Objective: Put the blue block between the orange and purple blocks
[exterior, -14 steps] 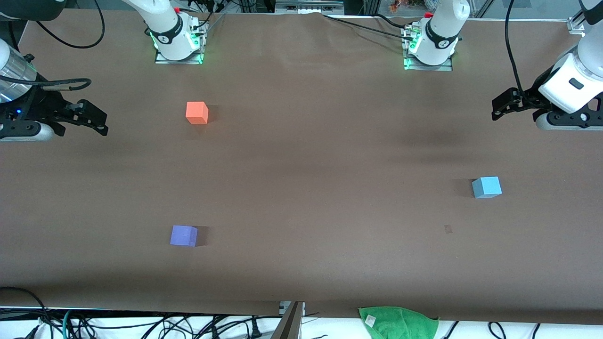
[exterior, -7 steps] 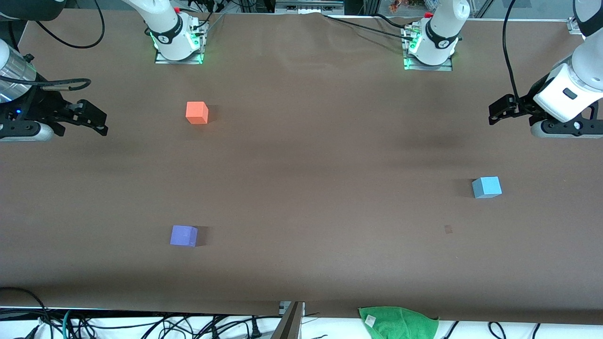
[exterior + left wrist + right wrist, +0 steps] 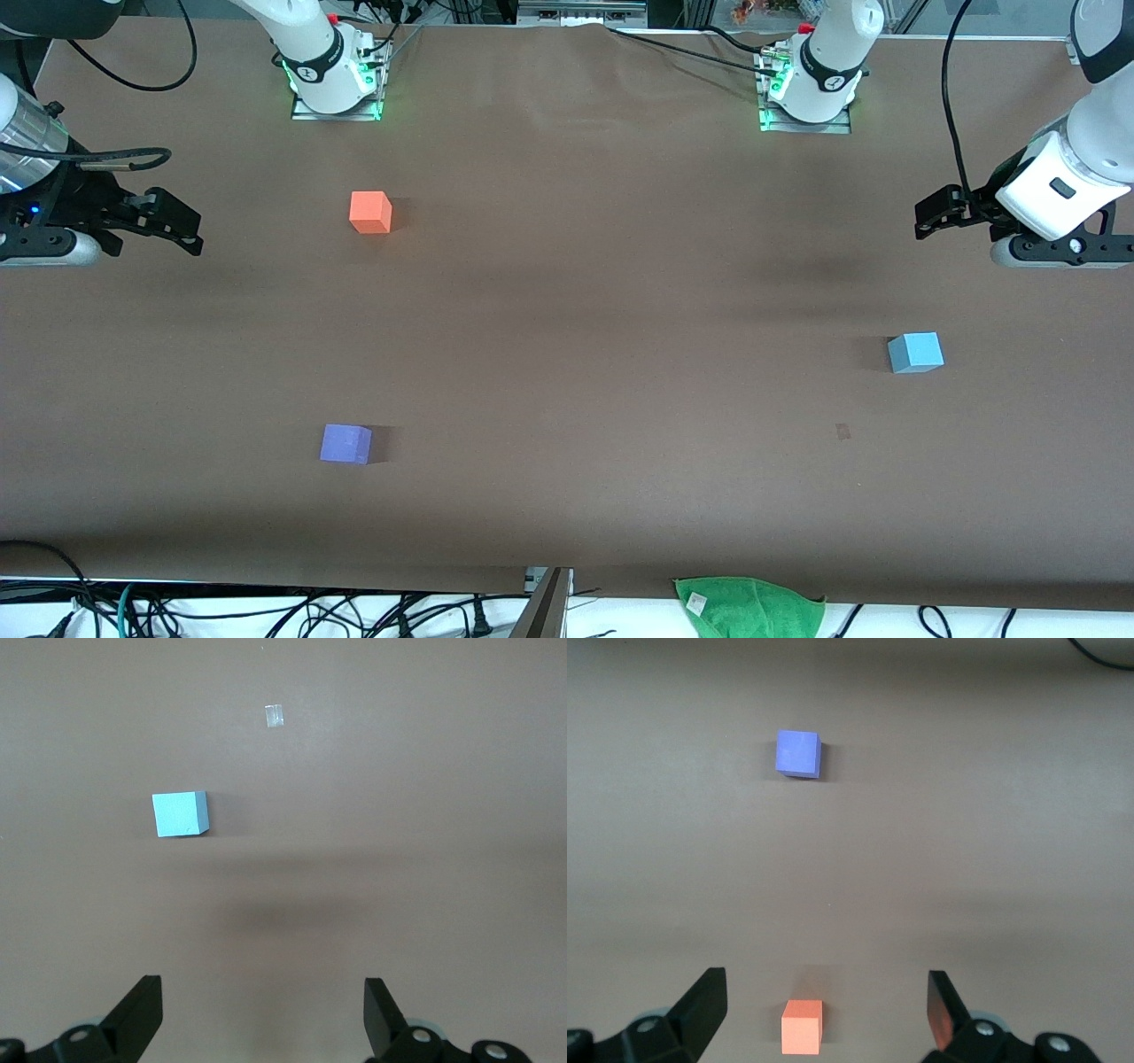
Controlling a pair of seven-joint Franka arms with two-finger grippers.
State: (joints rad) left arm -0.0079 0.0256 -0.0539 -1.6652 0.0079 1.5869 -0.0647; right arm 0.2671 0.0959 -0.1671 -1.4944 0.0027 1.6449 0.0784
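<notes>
1. The blue block (image 3: 916, 353) lies on the table toward the left arm's end, clear of everything. In the front view it sits at about 7 o'clock from the left gripper (image 3: 926, 215), well apart from it.
2. In the left wrist view the blue block (image 3: 180, 814) is well ahead of the spread fingers (image 3: 140, 1014), at about 11 o'clock from the gap between them; nothing is held.
3. The right gripper (image 3: 188, 232) waits in the air over the right arm's end of the table, fingers wide apart and empty.
4. The orange block (image 3: 370, 213) lies at about 3 o'clock from that gripper in the front view. The purple block (image 3: 345, 443) lies nearer the front camera, almost straight at 6 o'clock from the orange one, the two well apart.
5. In the right wrist view the orange block (image 3: 803, 1026) shows between the fingers (image 3: 700, 1010), the purple block (image 3: 798, 754) at 12 o'clock from it.
6. The table (image 3: 585, 292) is covered in plain brown; a small pale mark (image 3: 842, 431) lies near the blue block, at about 8 o'clock.
7. A green cloth (image 3: 749, 608) hangs at the edge nearest the camera, with cables (image 3: 266, 611) below the edge.
8. The stretch between orange and purple is bare brown.
</notes>
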